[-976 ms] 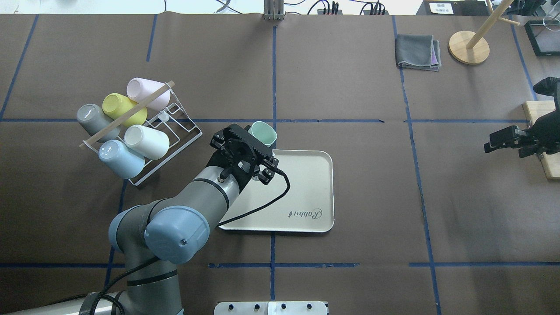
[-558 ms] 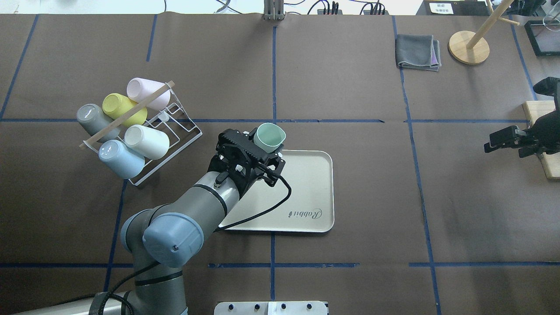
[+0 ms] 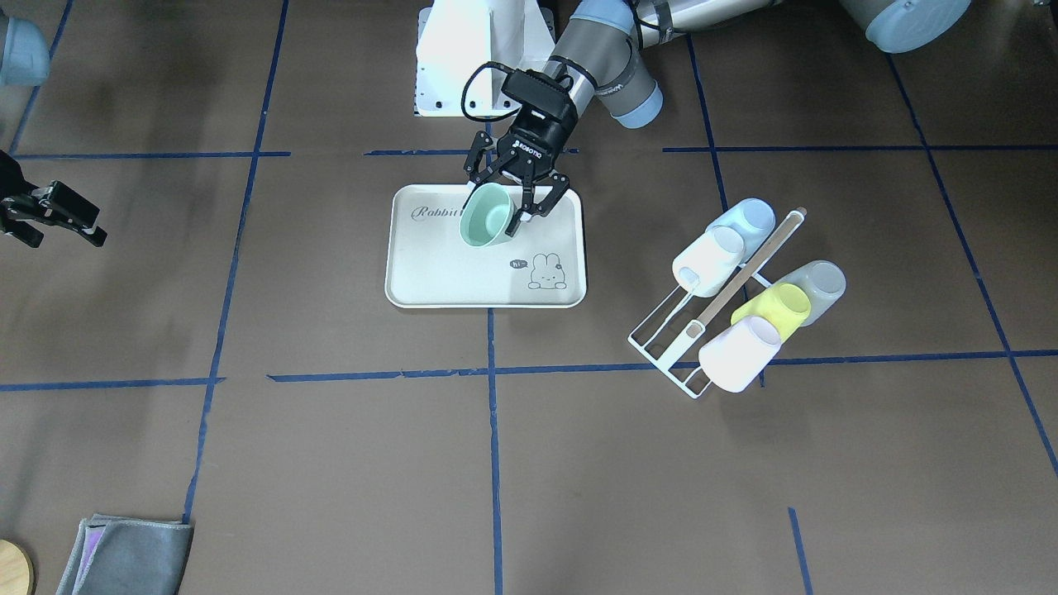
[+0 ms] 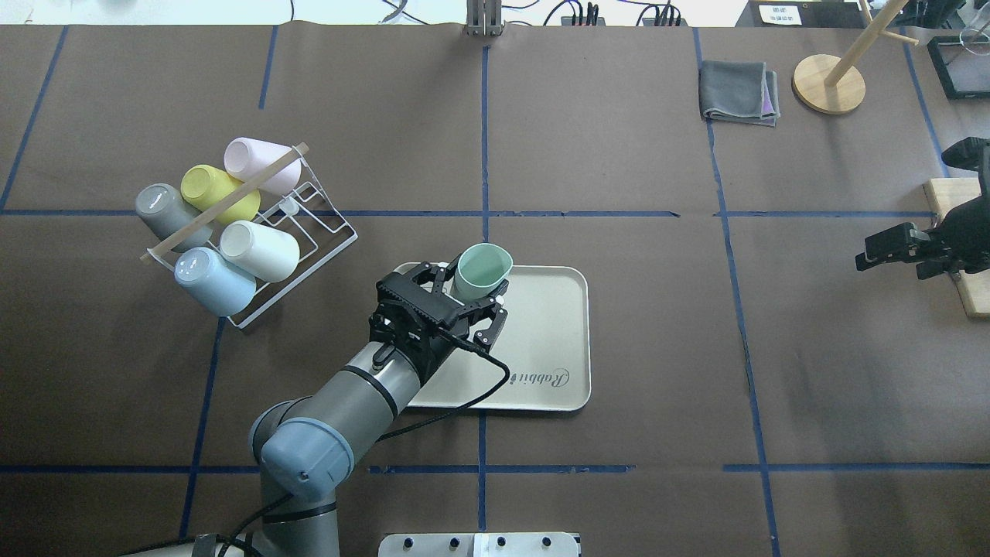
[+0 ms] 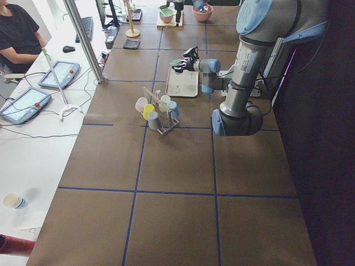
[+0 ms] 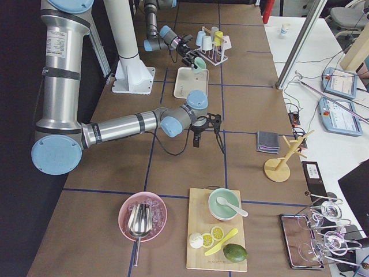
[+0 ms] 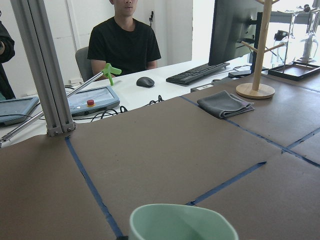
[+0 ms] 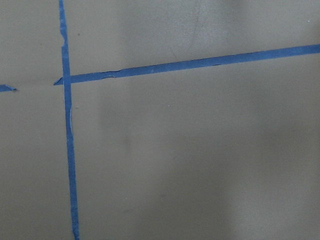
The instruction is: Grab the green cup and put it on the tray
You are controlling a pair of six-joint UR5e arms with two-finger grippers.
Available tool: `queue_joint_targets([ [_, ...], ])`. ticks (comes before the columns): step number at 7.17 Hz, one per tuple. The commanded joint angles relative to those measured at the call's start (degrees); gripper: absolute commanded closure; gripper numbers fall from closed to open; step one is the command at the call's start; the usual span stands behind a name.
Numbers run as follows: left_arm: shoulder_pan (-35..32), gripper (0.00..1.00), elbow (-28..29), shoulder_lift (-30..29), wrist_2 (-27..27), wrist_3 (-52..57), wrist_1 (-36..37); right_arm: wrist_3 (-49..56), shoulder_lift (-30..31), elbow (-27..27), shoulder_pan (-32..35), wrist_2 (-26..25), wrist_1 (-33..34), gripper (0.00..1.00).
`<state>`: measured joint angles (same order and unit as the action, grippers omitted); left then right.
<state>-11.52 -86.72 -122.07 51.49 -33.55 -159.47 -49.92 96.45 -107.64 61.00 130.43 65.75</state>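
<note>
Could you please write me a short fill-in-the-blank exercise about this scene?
1. The small mint-green plastic cup is clamped in the jaws of the robot's ___ gripper.
2. It is held over a cream rectangular tray printed with the word ___.
3. The white wire rack holds ___ cups.
Missing words: left; Rabbit; five.

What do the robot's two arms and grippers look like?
Both arms are silver-grey tubes with pale blue joint caps, as on the left arm and the right arm. The left gripper and right gripper are black, with linked two-finger jaws. The left one's body carries white lettering, and a black cable loops from its wrist.
</note>
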Motion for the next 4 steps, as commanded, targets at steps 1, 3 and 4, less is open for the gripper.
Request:
queue_joint_targets([
  [1,2.2,0.60,2.0,-0.4,-3.3,-0.1,-0.8,0.0,0.0,0.2,-0.1,-0.1,0.0,0.00],
  [3,2.6,0.52,5.7,-3.2,-4.7,-0.1,-0.8,0.0,-0.1,0.2,-0.1,0.0,0.0,0.00],
  [4,3.0,0.52,5.9,-3.2,-4.7,-0.1,-0.8,0.0,-0.2,0.3,-0.1,0.0,0.0,0.00],
])
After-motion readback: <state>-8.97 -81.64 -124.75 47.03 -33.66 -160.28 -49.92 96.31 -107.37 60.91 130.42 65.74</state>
